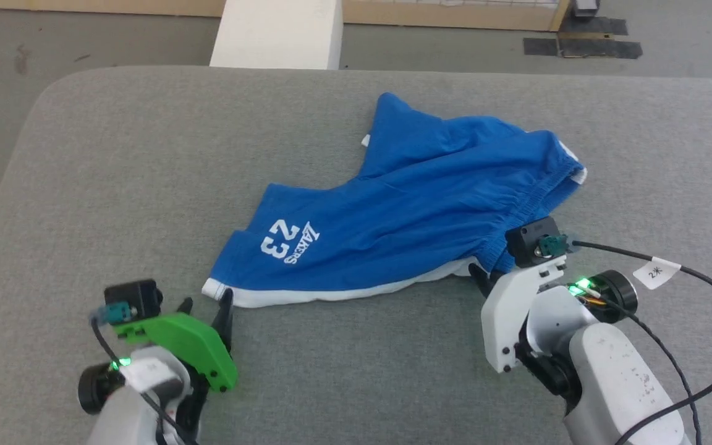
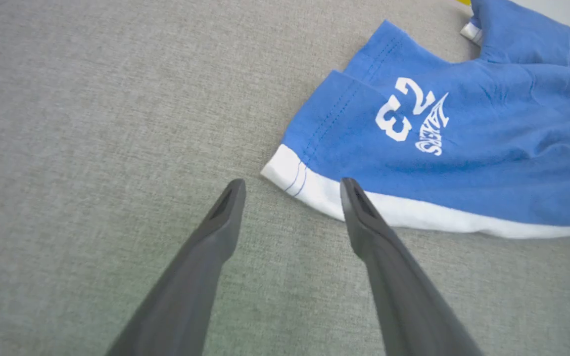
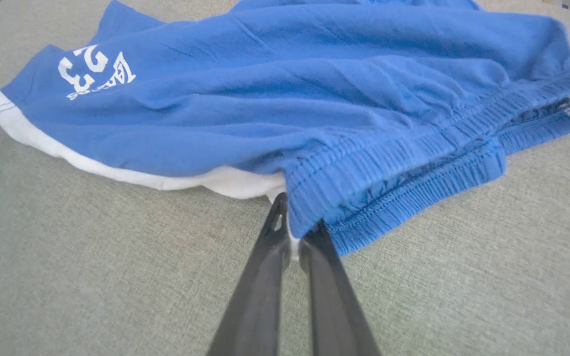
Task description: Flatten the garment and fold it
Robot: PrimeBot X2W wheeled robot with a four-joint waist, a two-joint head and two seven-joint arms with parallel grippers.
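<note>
The right gripper [image 3: 297,217] clenches the garment [image 1: 418,204] at its near waistband corner, likely to pull it flat; the left gripper [image 2: 291,182], jaws spread, is just short of the left hem corner.

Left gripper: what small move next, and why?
Probably ease the left gripper forward and close on the hem corner of the shorts. Its jaws stand open just short of it, and the right gripper is shut on the waistband, so both ends could be pulled flat.
</note>
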